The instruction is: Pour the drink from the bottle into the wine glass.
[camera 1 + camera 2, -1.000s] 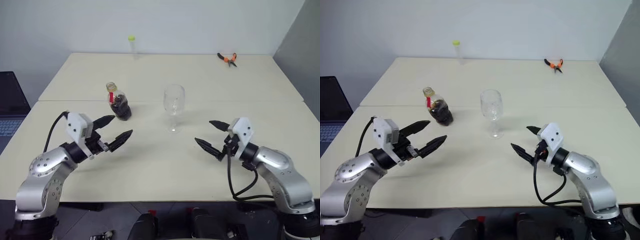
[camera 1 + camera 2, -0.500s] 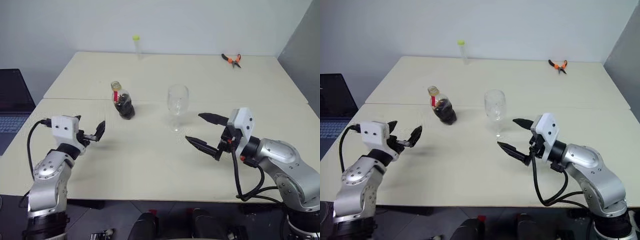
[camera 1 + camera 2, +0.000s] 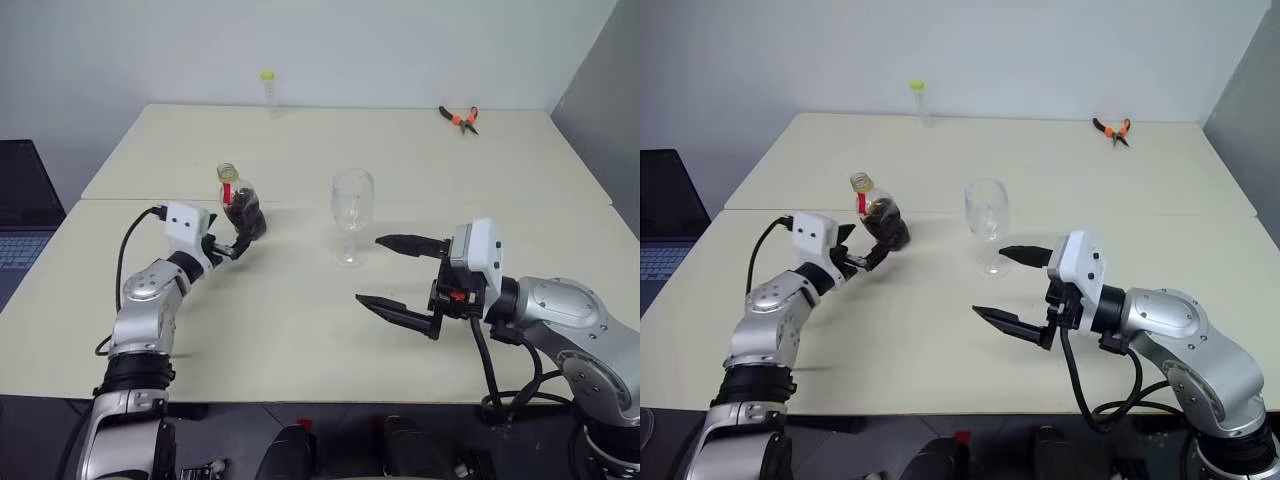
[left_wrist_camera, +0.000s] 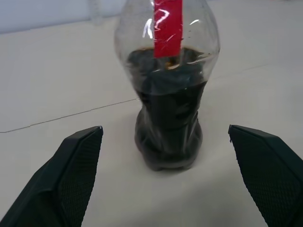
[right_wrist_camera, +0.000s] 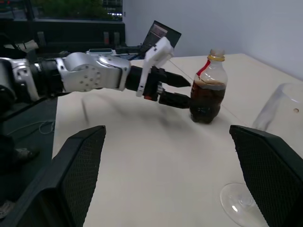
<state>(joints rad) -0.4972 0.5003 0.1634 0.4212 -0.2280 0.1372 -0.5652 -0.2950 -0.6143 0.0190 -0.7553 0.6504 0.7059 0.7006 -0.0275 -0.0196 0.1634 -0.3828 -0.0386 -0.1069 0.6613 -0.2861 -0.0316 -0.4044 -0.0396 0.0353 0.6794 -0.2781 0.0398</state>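
Now that our left claw (image 4: 165, 179) has reached forward from the table's near side, the cola bottle (image 4: 168, 90) stands upright just ahead of its wide-open, empty fingers, not yet within their grasp. Our right claw (image 3: 400, 272), also spread wide and empty, hovers just short of the empty wine glass (image 3: 350, 215).

No readable text, brand, number or sign is to be made out anywhere; the red label (image 4: 167, 26) on the bottle (image 4: 166, 90) is seen as a plain red strip with no lettering that can be read.
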